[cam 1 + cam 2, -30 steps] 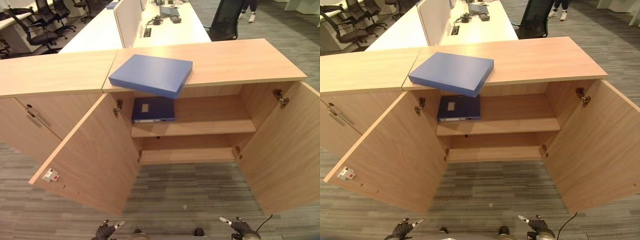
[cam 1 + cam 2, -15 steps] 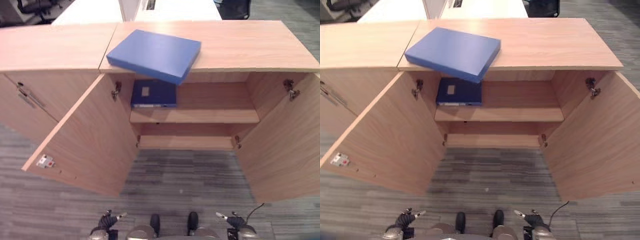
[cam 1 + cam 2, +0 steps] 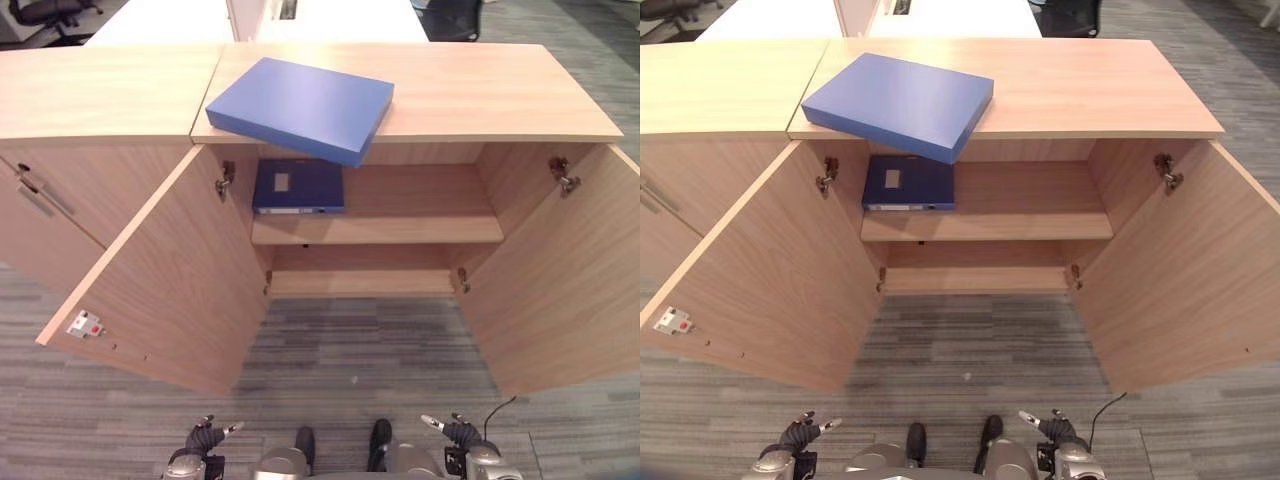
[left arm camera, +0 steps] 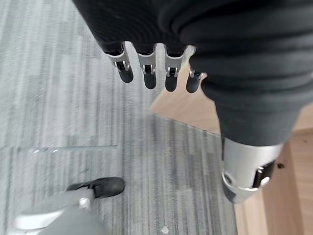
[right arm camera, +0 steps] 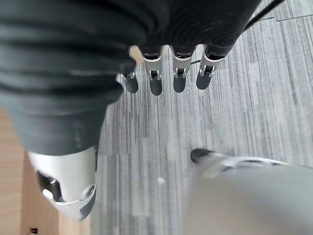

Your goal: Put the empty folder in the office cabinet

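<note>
A flat blue folder (image 3: 300, 108) lies on the wooden cabinet's top (image 3: 480, 95), its front corner jutting over the edge. Below it a darker blue binder (image 3: 298, 187) lies on the left of the upper shelf (image 3: 420, 228); the rest of that shelf and the lower shelf (image 3: 365, 283) are bare. Both cabinet doors stand wide open. My left hand (image 3: 203, 441) and right hand (image 3: 458, 434) hang beside my legs, far from the cabinet. Their fingers (image 4: 146, 73) (image 5: 166, 78) are straight and hold nothing.
The left door (image 3: 160, 280) and right door (image 3: 550, 280) swing out toward me, flanking a strip of grey carpet (image 3: 360, 350). A closed neighbouring cabinet (image 3: 60, 200) adjoins on the left. White desks (image 3: 160, 20) and an office chair (image 3: 450, 8) stand behind.
The camera has tilted down and drawn nearer the cabinet, so the whole picture has shifted. The folder, binder and doors have not moved. Both hands stay low and open.
</note>
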Available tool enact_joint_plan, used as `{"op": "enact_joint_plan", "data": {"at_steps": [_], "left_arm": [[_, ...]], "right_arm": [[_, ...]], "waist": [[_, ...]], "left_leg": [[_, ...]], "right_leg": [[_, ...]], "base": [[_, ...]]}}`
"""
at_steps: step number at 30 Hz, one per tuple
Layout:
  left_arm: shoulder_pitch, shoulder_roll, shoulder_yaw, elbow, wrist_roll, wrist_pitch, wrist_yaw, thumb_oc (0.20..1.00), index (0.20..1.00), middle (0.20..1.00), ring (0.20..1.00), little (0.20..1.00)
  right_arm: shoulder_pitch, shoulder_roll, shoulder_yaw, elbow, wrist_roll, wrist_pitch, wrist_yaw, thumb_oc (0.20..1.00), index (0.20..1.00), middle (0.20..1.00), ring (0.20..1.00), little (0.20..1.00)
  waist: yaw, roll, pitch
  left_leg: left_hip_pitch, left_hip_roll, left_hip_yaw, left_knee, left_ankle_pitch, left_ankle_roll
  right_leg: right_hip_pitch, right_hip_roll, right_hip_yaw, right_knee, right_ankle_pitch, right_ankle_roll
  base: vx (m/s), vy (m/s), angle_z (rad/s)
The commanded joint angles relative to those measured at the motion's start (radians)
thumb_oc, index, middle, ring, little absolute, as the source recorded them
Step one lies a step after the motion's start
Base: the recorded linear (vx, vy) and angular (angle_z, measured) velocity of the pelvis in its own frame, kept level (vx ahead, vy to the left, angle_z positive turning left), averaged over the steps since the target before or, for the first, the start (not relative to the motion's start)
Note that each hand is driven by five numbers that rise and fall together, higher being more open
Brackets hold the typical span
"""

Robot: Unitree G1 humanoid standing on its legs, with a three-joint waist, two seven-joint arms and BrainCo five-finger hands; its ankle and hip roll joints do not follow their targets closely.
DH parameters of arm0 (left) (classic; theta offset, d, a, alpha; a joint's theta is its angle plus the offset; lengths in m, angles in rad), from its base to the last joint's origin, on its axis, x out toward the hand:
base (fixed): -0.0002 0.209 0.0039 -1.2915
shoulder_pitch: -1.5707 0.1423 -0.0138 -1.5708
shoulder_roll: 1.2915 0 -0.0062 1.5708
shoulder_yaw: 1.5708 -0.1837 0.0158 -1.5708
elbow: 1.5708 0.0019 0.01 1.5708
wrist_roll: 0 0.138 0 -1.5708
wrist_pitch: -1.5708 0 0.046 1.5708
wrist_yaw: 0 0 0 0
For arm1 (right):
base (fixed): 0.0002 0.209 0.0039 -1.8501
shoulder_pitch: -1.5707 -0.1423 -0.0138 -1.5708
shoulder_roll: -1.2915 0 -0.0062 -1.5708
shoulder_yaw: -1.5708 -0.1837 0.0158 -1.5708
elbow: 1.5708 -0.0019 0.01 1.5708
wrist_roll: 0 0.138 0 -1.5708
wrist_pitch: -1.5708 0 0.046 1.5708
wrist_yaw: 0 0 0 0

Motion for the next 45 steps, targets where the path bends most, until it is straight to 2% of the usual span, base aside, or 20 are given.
{"op": "enact_joint_plan", "data": {"at_steps": [1,2,3,4,7,15,17,18,19,20,24,27,28,31,32,38,40,42,44,45], "left_arm": [[-0.020,0.023,-0.026,0.008,0.014,-0.024,0.021,1.000,1.000,1.000,1.000,1.000],[-0.019,0.023,-0.026,0.008,0.014,-0.024,0.022,1.000,1.000,1.000,1.000,1.000],[-0.018,0.023,-0.023,0.009,0.009,-0.027,0.022,1.000,1.000,1.000,1.000,1.000],[-0.009,0.020,-0.016,0.017,0.020,-0.029,0.024,1.000,1.000,1.000,1.000,1.000],[-0.002,0.014,-0.013,0.021,0.019,-0.034,0.023,1.000,1.000,1.000,1.000,1.000],[0.013,-0.010,-0.022,0.035,0.020,-0.029,0.024,1.000,1.000,1.000,1.000,1.000],[0.006,-0.010,-0.025,0.037,0.013,-0.026,0.022,1.000,1.000,1.000,1.000,1.000],[0.004,-0.010,-0.027,0.035,0.012,-0.024,0.021,1.000,1.000,1.000,1.000,1.000],[-0.002,-0.009,-0.028,0.029,0.003,-0.022,0.020,1.000,1.000,1.000,1.000,1.000],[-0.003,-0.011,-0.028,0.024,0.001,-0.022,0.022,1.000,1.000,1.000,1.000,1.000],[-0.004,-0.017,-0.026,0.007,-0.015,-0.026,0.027,1.000,1.000,1.000,1.000,1.000],[-0.001,-0.021,-0.033,0.001,-0.010,-0.026,0.024,1.000,1.000,1.000,1.000,1.000],[-0.003,-0.023,-0.042,0.022,0.002,-0.024,0.019,1.000,1.000,1.000,1.000,1.000],[-0.007,-0.023,-0.042,0.033,0.002,-0.024,0.020,1.000,1.000,1.000,1.000,1.000],[-0.004,-0.025,-0.040,0.038,0.003,-0.023,0.018,1.000,1.000,1.000,1.000,1.000],[0.016,-0.028,-0.032,0.056,0.025,-0.016,0.011,1.000,1.000,1.000,1.000,1.000],[0.020,-0.029,-0.032,0.058,0.037,-0.014,0.009,1.000,1.000,1.000,1.000,1.000],[0.021,-0.025,-0.036,0.063,0.051,-0.012,0.005,1.000,1.000,1.000,1.000,1.000],[0.022,-0.021,-0.036,0.065,0.061,-0.012,0.003,1.000,1.000,1.000,1.000,1.000],[0.021,-0.014,-0.038,0.061,0.067,-0.012,0.000,1.000,1.000,1.000,1.000,1.000]], "right_arm": [[-0.001,0.008,0.010,-0.030,-0.026,-0.007,-0.007,1.000,1.000,1.000,1.000,1.000],[-0.001,0.008,0.011,-0.031,-0.026,-0.007,-0.007,1.000,1.000,1.000,1.000,1.000],[0.002,0.011,0.011,-0.027,-0.028,-0.003,-0.006,1.000,1.000,1.000,1.000,1.000],[0.016,0.013,0.008,-0.022,-0.039,0.000,-0.005,1.000,1.000,1.000,1.000,1.000],[0.027,0.006,0.011,-0.014,-0.055,0.000,-0.002,1.000,1.000,1.000,1.000,1.000],[0.034,-0.036,0.003,0.010,-0.060,-0.004,-0.005,1.000,1.000,1.000,1.000,1.000],[0.033,-0.050,0.002,0.017,-0.054,-0.005,-0.006,1.000,1.000,1.000,1.000,1.000],[0.035,-0.057,-0.001,0.018,-0.051,-0.005,-0.007,1.000,1.000,1.000,1.000,1.000],[0.039,-0.075,-0.017,0.021,-0.036,-0.007,-0.011,1.000,1.000,1.000,1.000,1.000],[0.042,-0.082,-0.024,0.026,-0.029,-0.007,-0.011,1.000,1.000,1.000,1.000,1.000],[0.051,-0.099,-0.035,0.039,-0.022,-0.004,-0.016,1.000,1.000,1.000,1.000,1.000],[0.052,-0.108,-0.040,0.044,-0.023,-0.001,-0.019,1.000,1.000,1.000,1.000,1.000],[0.046,-0.110,-0.037,0.043,-0.021,-0.001,-0.020,1.000,1.000,1.000,1.000,1.000],[0.040,-0.108,-0.035,0.041,-0.018,-0.002,-0.023,1.000,1.000,1.000,1.000,1.000],[0.035,-0.103,-0.030,0.041,-0.018,-0.001,-0.024,1.000,1.000,1.000,1.000,1.000],[0.037,-0.074,-0.012,0.030,-0.034,0.003,-0.010,1.000,1.000,1.000,1.000,1.000],[0.042,-0.065,-0.011,0.033,-0.039,0.003,-0.007,1.000,1.000,1.000,1.000,1.000],[0.051,-0.047,-0.007,0.039,-0.047,0.007,-0.003,1.000,1.000,1.000,1.000,1.000],[0.054,-0.041,-0.005,0.043,-0.052,0.010,-0.002,1.000,1.000,1.000,1.000,1.000],[0.057,-0.034,-0.008,0.048,-0.057,0.013,0.001,1.000,1.000,1.000,1.000,1.000]], "waist": [[-0.007,0.001,-0.014],[-0.007,0.004,-0.012],[-0.017,-0.003,-0.015],[-0.014,-0.018,-0.028],[-0.014,-0.016,-0.043],[-0.020,0.007,-0.052],[-0.020,0.011,-0.037],[-0.018,0.009,-0.031],[-0.022,-0.003,-0.015],[-0.023,-0.008,-0.010],[-0.014,-0.013,0.005],[-0.002,-0.020,0.005],[0.023,-0.012,0.004],[0.028,-0.015,0.007],[0.040,-0.014,0.008],[0.050,-0.002,-0.011],[0.050,0.002,-0.020],[0.047,-0.006,-0.035],[0.048,-0.014,-0.043],[0.046,-0.023,-0.055]], "left_leg": [[-0.024,0.014,-0.062,0.000,-0.022,-0.080],[-0.019,0.016,-0.061,0.000,-0.025,-0.081],[-0.011,0.018,-0.064,0.000,-0.029,-0.086],[0.000,0.015,-0.047,0.000,-0.043,-0.095],[0.002,0.034,-0.037,0.000,-0.039,-0.113],[-0.004,0.129,-0.042,0.000,0.002,-0.176],[-0.006,0.159,-0.044,0.006,0.035,-0.191],[-0.014,0.164,-0.042,0.021,0.042,-0.195],[-0.054,0.178,-0.040,0.115,0.043,-0.203],[-0.067,0.183,-0.037,0.152,0.048,-0.204],[-0.104,0.181,-0.037,0.196,0.073,-0.195],[-0.148,0.155,-0.043,0.172,0.072,-0.185],[-0.211,0.110,-0.083,0.104,0.124,-0.183],[-0.238,0.098,-0.091,0.074,0.139,-0.186],[-0.272,0.091,-0.100,0.041,0.151,-0.191],[-0.276,0.154,-0.030,0.015,0.183,-0.202],[-0.266,0.162,-0.022,0.013,0.196,-0.203],[-0.247,0.168,0.009,0.019,0.210,-0.200],[-0.241,0.164,0.021,0.020,0.202,-0.193],[-0.228,0.152,0.034,0.021,0.186,-0.179]], "right_leg": [[0.086,-0.044,0.037,-0.238,0.070,0.015],[0.093,-0.041,0.036,-0.244,0.073,0.016],[0.084,-0.048,0.069,-0.282,0.100,0.024],[0.119,-0.057,0.065,-0.357,0.135,0.031],[0.144,-0.048,0.041,-0.400,0.145,0.031],[0.203,0.040,0.014,-0.421,0.087,-0.008],[0.217,0.061,0.000,-0.416,0.066,-0.021],[0.225,0.066,-0.005,-0.415,0.058,-0.027],[0.247,0.068,-0.024,-0.416,0.042,-0.040],[0.263,0.070,-0.032,-0.418,0.036,-0.046],[0.302,0.067,-0.046,-0.424,0.016,-0.053],[0.317,0.061,-0.047,-0.424,0.006,-0.047],[0.328,0.074,-0.032,-0.424,-0.009,-0.043],[0.340,0.072,-0.022,-0.424,-0.021,-0.042],[0.357,0.075,0.002,-0.424,-0.039,-0.045],[0.426,0.082,0.042,-0.424,-0.086,-0.042],[0.432,0.083,0.041,-0.424,-0.089,-0.037],[0.443,0.061,0.045,-0.424,-0.090,-0.025],[0.448,0.047,0.050,-0.424,-0.089,-0.016],[0.451,0.023,0.050,-0.424,-0.077,-0.005]], "base": [[0.17,-0.190,0.30],[0.19,-0.224,-0.11],[0.16,-0.214,0.00],[0.20,-0.288,0.15],[0.09,-0.177,0.16],[0.04,-0.245,0.03],[0.01,-0.232,0.10],[-0.01,-0.290,0.15],[0.01,-0.258,0.16],[0.00,-0.195,0.27],[0.05,-0.084,0.04],[0.13,-0.045,0.09],[0.21,-0.023,0.55],[0.13,-0.005,0.07],[0.18,0.039,-0.06],[0.24,0.123,-0.03],[0.24,0.180,0.06],[0.30,0.258,-0.28],[0.19,0.178,-0.37],[0.14,0.127,-0.34]]}}
